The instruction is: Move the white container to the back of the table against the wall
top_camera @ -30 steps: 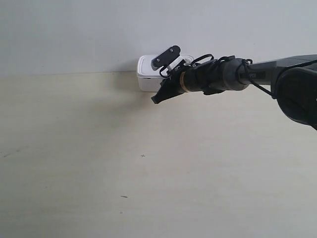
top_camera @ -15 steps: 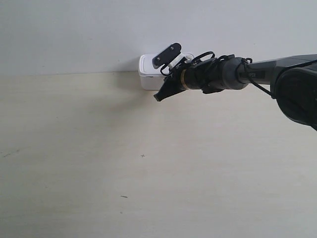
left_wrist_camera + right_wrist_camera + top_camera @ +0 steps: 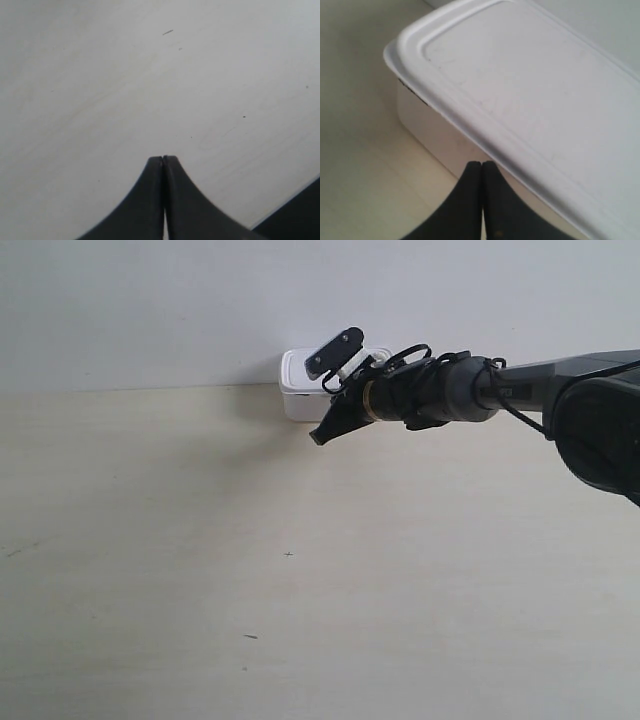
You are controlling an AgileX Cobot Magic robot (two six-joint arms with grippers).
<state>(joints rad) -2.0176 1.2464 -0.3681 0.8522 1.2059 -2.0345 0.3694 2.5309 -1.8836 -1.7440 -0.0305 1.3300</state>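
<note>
Wall meets white container; right claw pinched beside.

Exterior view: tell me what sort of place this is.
Probably a robotics lab test bench: a pale wood table, a plain unmarked wall behind it, and a black robot arm reaching to a single white container at the wall.

A plain pale grey-white wall spans the upper part of the exterior view, smooth and softly lit. A wide table of pale cream wood grain meets the wall along a straight line. Well away from the wall, a tiny dark cross and a short dark dash mark the tabletop.
</note>
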